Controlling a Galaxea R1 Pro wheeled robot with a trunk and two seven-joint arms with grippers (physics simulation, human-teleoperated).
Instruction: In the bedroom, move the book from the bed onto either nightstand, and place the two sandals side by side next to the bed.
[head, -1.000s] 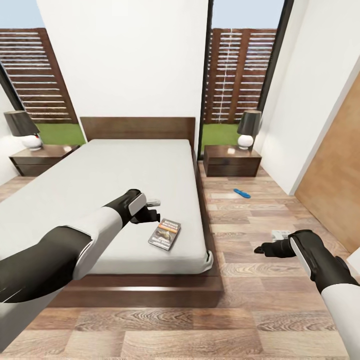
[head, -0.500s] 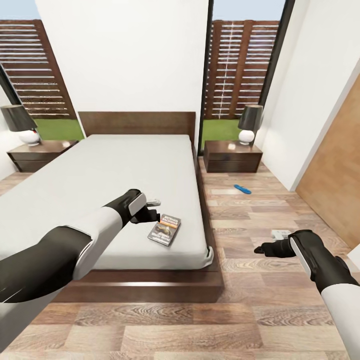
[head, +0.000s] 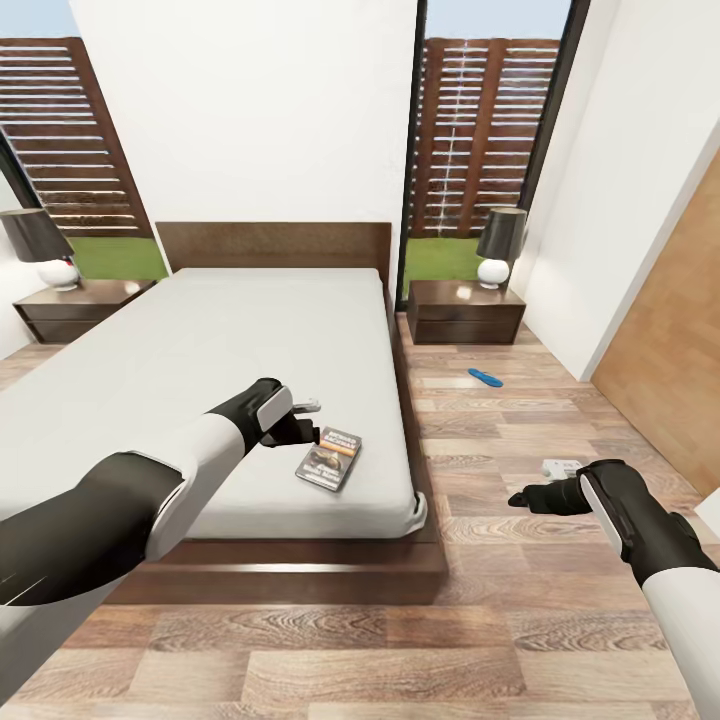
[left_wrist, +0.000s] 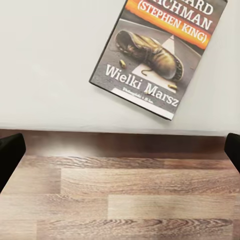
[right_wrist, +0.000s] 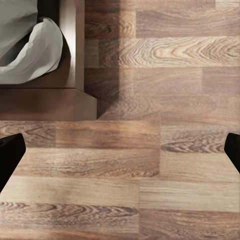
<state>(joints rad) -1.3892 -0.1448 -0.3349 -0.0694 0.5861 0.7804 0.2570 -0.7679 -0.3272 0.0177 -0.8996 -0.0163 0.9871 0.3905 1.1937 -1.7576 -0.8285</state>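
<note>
Both jaws spread wide, holding nothing. I've got left gripper (head: 306, 425) just beside the book (head: 330, 459), lying on the bed (head: 200, 350). One sandal (head: 484, 377) on floor near right nightstand (head: 465, 310). Nothing done yet.

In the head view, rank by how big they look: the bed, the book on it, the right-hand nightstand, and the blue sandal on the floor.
1. Dark-framed bed with off-white mattress.
2. Dark wood nightstand, though it stands farther off.
3. Dark-covered paperback book.
4. Bright blue flat sandal, though it too lies farther from the camera.
</note>
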